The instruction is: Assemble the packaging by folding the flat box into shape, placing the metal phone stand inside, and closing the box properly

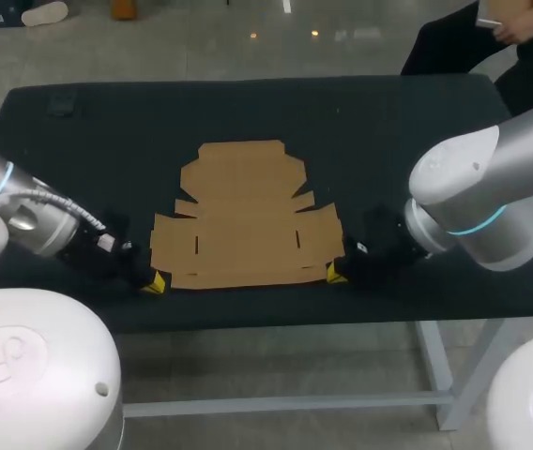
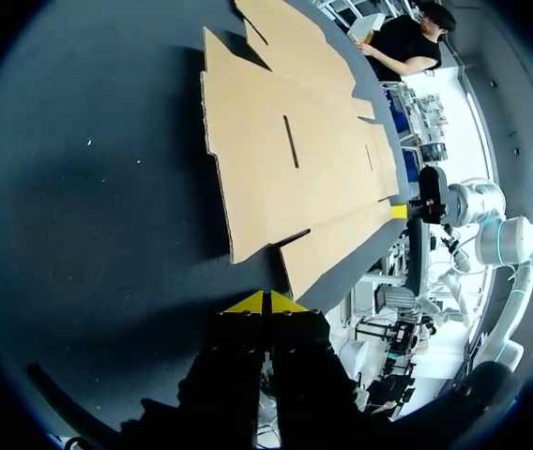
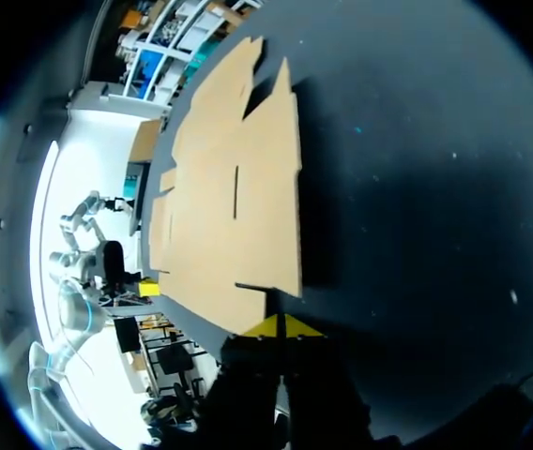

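**Condition.** The flat box point(image 1: 244, 220) lies unfolded, face down to the black counter point(image 1: 417, 141), about mid-width, with its near flap point(image 1: 248, 277) close to the counter's near edge. No panel is raised. The left gripper point(image 1: 155, 282) sits low at the near-left corner of that flap and the right gripper point(image 1: 335, 274) at the near-right corner. Both wrist views show each gripper's yellow fingers pressed together with nothing between them. Whether the tips touch the cardboard cannot be told. No metal phone stand can be identified. A small dark thing point(image 1: 61, 101) lies near the far-left corner of the counter, too indistinct to name.

**Risks, as judged.**
- Fingers held together cannot pinch. If they drive in along the counter, the sheet is likely to slide away rather than lift.
- Uneven pressure from the two sides could turn the sheet or bow it off its score lines.
- With the flap so near the edge, a pull towards the robot could take the box off the counter.
- Tips set too low may scrape the counter.
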### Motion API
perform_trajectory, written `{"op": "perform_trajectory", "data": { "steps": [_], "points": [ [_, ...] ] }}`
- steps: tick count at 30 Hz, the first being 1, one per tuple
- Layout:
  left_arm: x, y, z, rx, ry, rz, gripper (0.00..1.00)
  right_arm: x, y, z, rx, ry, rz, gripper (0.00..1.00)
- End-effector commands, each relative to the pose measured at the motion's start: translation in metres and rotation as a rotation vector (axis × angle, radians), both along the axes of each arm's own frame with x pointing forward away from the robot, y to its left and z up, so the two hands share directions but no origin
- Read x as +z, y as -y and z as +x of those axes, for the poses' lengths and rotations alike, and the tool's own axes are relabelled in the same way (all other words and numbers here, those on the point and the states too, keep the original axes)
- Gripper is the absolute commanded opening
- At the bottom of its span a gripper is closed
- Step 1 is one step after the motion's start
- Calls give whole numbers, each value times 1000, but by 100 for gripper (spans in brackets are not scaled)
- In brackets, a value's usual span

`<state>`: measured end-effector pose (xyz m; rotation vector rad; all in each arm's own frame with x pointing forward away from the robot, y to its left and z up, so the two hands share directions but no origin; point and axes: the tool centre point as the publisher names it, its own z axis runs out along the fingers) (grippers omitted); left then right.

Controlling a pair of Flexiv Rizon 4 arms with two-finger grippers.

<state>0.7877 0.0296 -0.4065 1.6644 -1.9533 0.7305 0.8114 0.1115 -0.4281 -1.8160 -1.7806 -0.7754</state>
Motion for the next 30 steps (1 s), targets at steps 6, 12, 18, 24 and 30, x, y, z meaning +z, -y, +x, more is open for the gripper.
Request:
{"op": "perform_trajectory", "data": {
  "steps": [6,12,18,24,30],
  "points": [
    [-3,2,6,-16,-17,-1,0,5,-4,0,19,13,26,0],
    [-4,3,7,-21,-25,-3,0,6,-7,-1,26,16,31,0],
    [-6,3,7,-23,-32,-6,0,6,-8,-2,25,17,37,0],
    [-5,5,8,-27,-34,-6,0,6,-9,-1,23,16,40,0],
    [-3,13,8,-61,-26,-7,0,6,-10,0,21,15,43,0]
  ]
}}
